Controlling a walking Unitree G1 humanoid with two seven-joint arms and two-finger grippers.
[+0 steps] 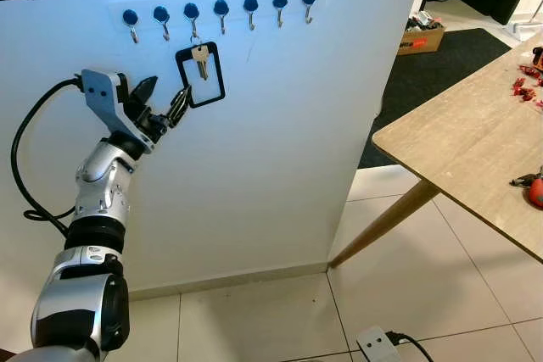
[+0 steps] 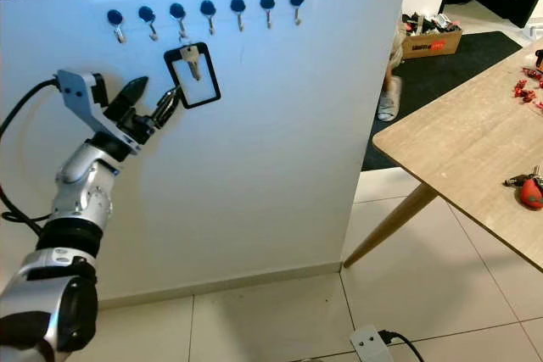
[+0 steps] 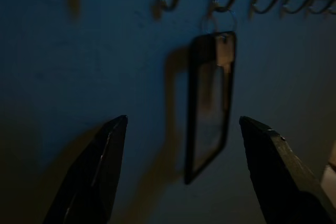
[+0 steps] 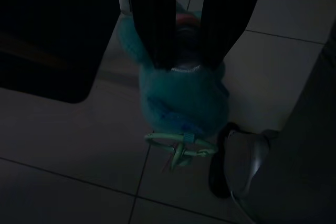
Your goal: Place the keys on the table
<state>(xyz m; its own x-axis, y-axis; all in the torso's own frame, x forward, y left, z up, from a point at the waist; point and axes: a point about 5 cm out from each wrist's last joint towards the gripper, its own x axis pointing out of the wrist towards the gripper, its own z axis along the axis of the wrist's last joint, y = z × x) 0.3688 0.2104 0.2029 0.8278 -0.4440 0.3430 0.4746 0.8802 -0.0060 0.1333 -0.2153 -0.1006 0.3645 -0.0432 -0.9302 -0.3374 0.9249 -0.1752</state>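
The keys, a silver key on a black rectangular loop, hang from the third hook of the wall rack, well apart from the wooden table. The left gripper is raised beside the loop's lower corner, fingers spread wide and empty. The bundle looks light and prone to swing; the stiff loop's lower edge seems the best hold.

No text can be read — the cardboard box's print is too small.
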